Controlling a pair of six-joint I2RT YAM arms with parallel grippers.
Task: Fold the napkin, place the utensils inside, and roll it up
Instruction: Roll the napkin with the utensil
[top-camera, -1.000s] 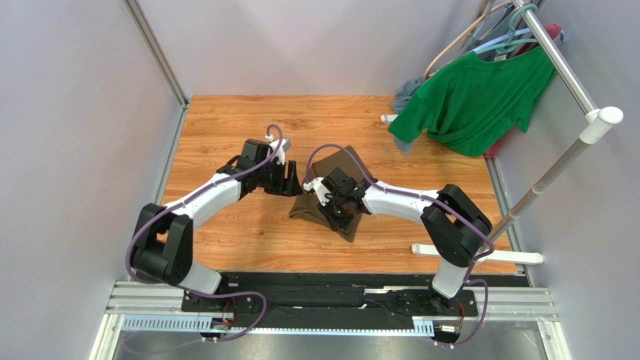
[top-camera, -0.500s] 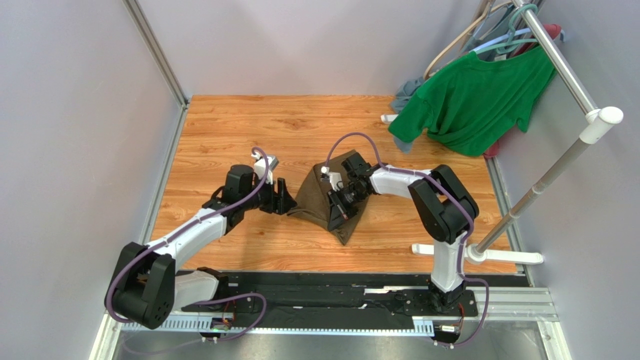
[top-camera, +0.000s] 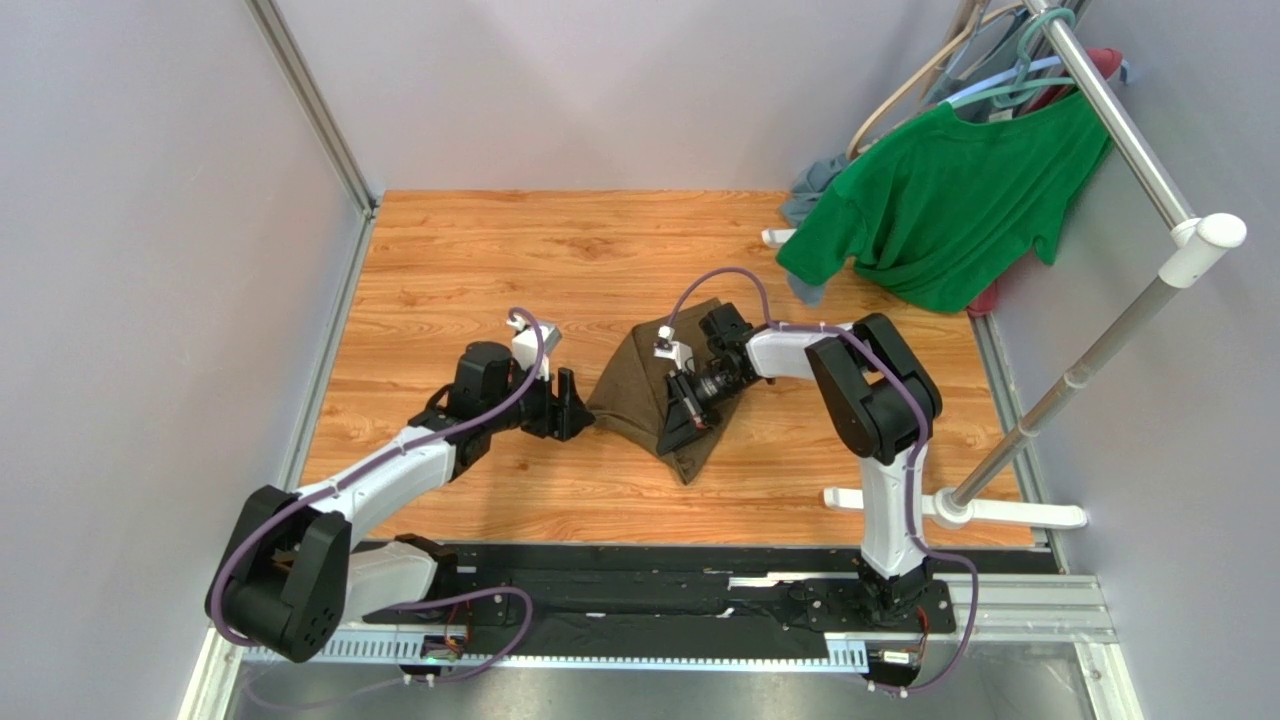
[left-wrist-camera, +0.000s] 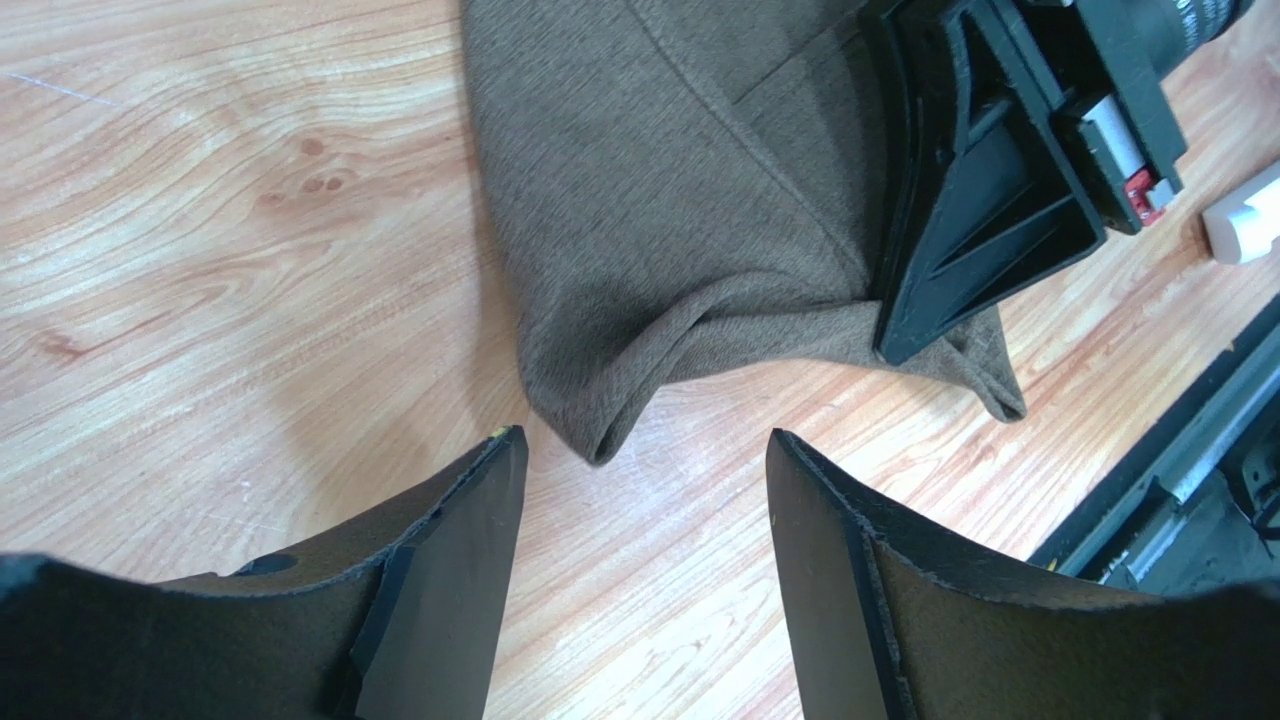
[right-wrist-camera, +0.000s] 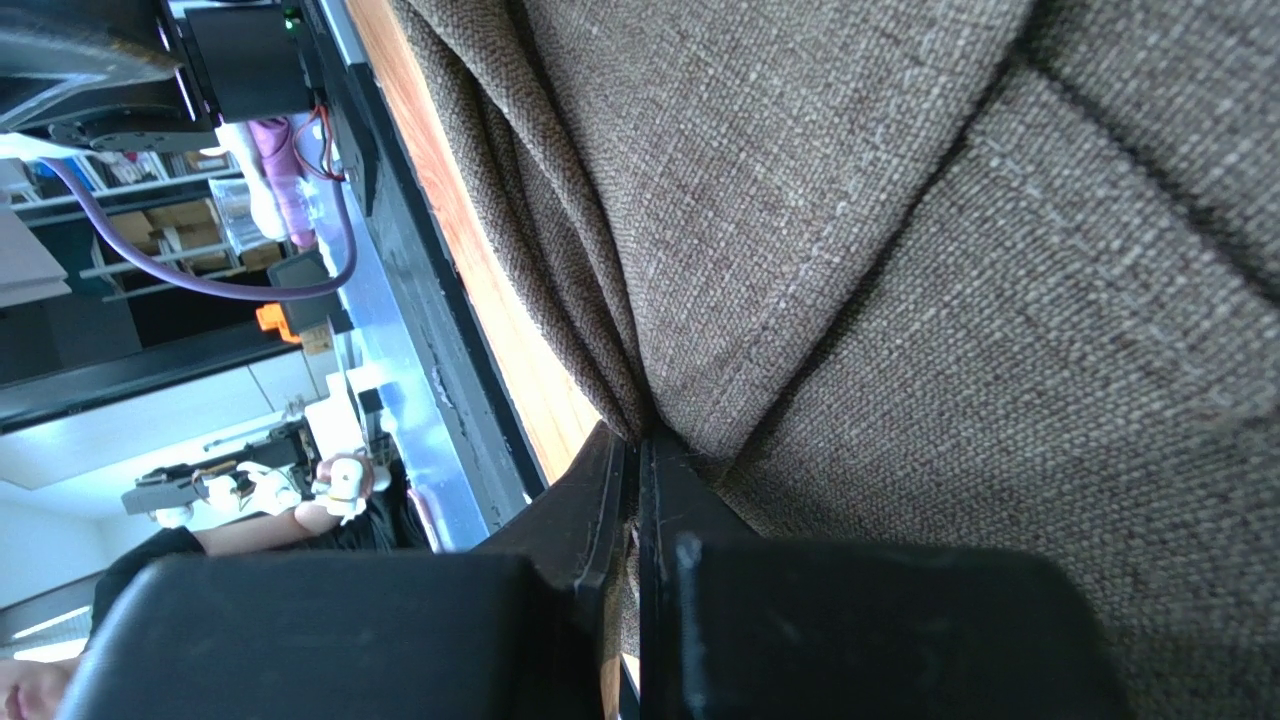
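The dark olive-brown napkin (top-camera: 639, 393) lies bunched and folded mid-table. My right gripper (top-camera: 679, 420) is shut on a fold of it; in the right wrist view the fingertips (right-wrist-camera: 639, 438) pinch the cloth (right-wrist-camera: 902, 300) between them. My left gripper (top-camera: 583, 411) is open just left of the napkin. In the left wrist view its jaws (left-wrist-camera: 643, 438) stand wide above bare wood, with the napkin's (left-wrist-camera: 676, 195) left corner just ahead of them and the right gripper (left-wrist-camera: 977, 210) beyond it. The utensils are out of view.
A bright green T-shirt (top-camera: 947, 195) and a grey-blue garment (top-camera: 812, 188) hang from a clothes rack (top-camera: 1135, 143) at the far right. The rack's white feet (top-camera: 954, 507) rest on the wooden table (top-camera: 496, 255). Grey walls close in the left and far sides.
My left gripper has pulled back toward the near side, from the napkin's far-left edge to its left corner. My right gripper has moved slightly farther away with the cloth, its arm folding in.
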